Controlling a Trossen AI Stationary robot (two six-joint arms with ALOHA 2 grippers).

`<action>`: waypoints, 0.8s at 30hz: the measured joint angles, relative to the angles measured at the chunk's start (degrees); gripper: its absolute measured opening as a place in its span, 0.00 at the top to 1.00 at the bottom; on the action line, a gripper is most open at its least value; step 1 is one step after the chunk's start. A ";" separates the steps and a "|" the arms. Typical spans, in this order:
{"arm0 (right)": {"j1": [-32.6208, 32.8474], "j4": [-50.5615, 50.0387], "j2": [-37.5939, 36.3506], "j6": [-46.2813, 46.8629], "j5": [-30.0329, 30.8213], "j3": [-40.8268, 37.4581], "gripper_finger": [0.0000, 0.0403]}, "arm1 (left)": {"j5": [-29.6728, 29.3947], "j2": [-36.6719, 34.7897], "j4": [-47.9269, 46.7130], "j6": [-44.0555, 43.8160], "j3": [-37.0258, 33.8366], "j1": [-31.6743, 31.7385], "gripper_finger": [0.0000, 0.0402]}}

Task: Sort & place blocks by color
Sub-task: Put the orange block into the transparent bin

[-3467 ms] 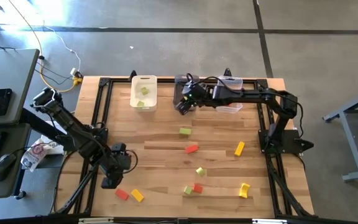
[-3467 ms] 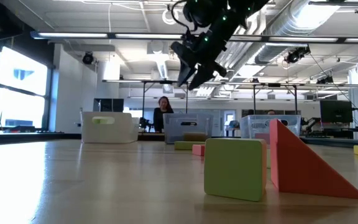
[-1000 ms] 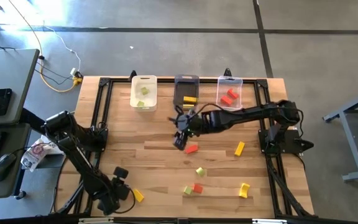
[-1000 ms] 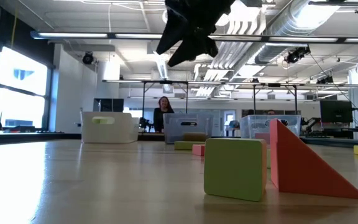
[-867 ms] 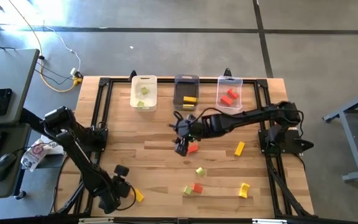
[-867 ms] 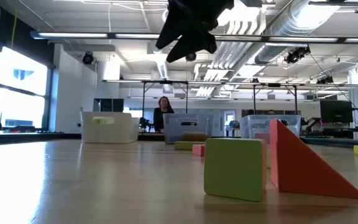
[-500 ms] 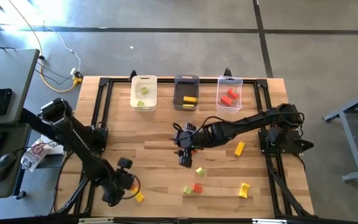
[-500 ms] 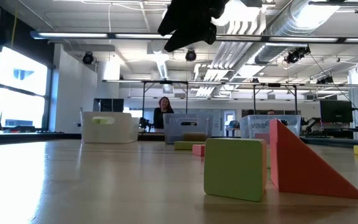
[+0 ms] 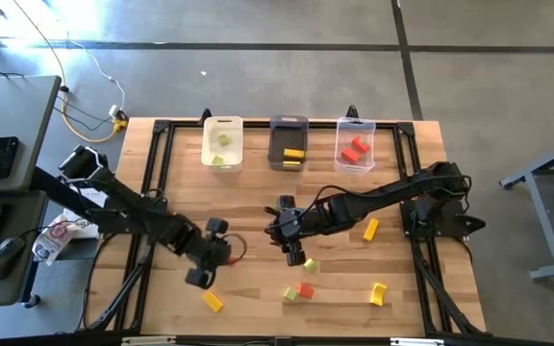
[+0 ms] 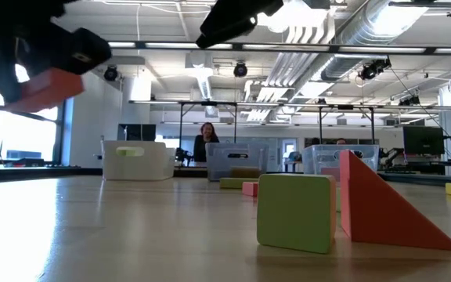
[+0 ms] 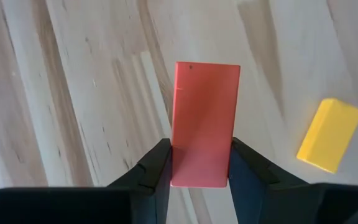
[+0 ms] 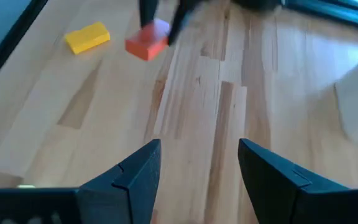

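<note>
My left gripper [image 9: 198,279] hangs over the table's near left part, shut on a red block [image 11: 204,124], which also shows high up in the low view [image 10: 45,88]. A yellow block [image 9: 213,302] lies on the table just beyond it, toward the near edge. My right gripper [image 9: 294,258] is open over the table's middle with nothing between its fingers [image 12: 138,174]. A green block [image 9: 310,264], a red block [image 9: 305,289], another green one [image 9: 290,294] and two yellow ones [image 9: 378,293] [image 9: 370,229] lie flat on the wood. My left gripper pinches the red block between its two fingers, which sit on the block's two long sides [image 11: 174,163] at one end. The rest of the block sticks out past the fingertips. The block is lifted clear of the table.
At the far edge stand a white bin [image 9: 222,142] with green blocks, a dark grey bin [image 9: 289,144] with a yellow one and a clear bin [image 9: 355,146] with red ones. Black frame rails run along the table's left and right edges.
My left gripper has risen from the near left corner with the red block and gone toward the table's middle, leaving the yellow block where it lay. My right gripper, still open, has moved toward the near edge.
</note>
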 joint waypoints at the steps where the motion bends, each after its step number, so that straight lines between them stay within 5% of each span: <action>1: 0.12 0.36 0.01 -1.79 -0.03 0.00 0.50 | 1.16 0.00 0.57 1.08 0.00 1.51 0.76; 24: 0.73 2.56 0.02 -22.00 -0.49 0.00 0.50 | 26.16 0.00 16.90 18.47 0.04 26.95 0.75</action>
